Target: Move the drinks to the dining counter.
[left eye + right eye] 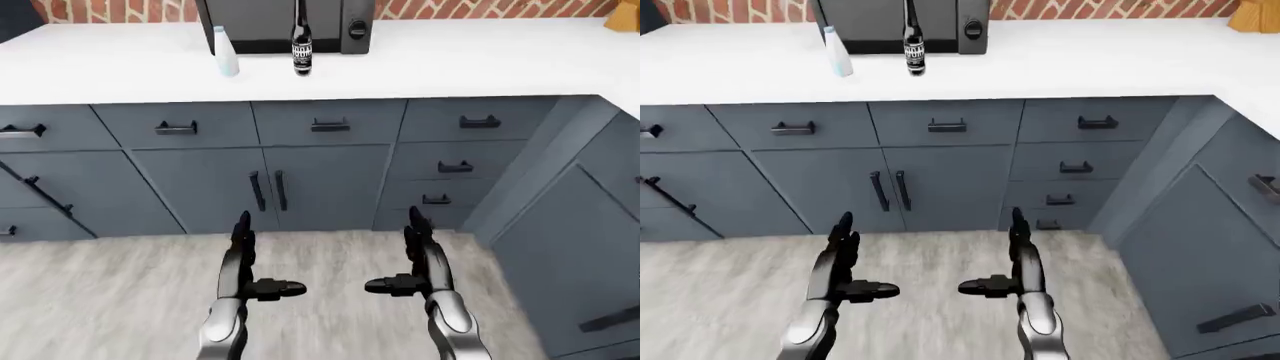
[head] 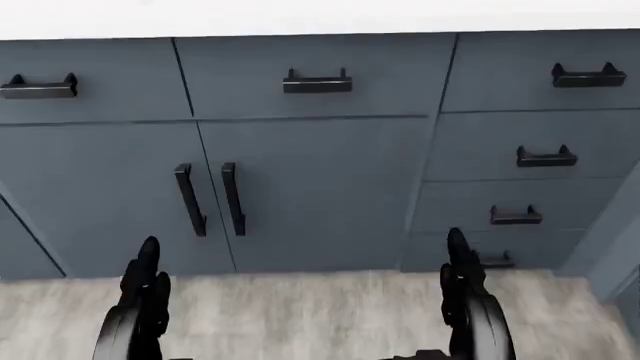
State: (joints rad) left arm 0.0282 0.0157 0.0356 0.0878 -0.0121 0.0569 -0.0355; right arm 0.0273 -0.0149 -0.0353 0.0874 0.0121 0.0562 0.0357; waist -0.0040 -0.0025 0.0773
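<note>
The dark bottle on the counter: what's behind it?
Directly behind the dark bottle stands a black microwave, and above that a brick wall. A pale bottle stands to its left. The bottle covers a strip of the microwave's face; the microwave hides the wall behind.

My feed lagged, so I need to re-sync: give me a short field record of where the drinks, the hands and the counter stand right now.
drinks: dark glass bottle with black-and-white label and pale blue plastic bottle, both upright
location: white countertop, by the black microwave
spacing: bottles apart, not touching
left hand: open, empty, over the grey wood floor
right hand: open, empty
below counter: blue-grey cabinets with black handles, closed
progress: neither drink grasped yet
</note>
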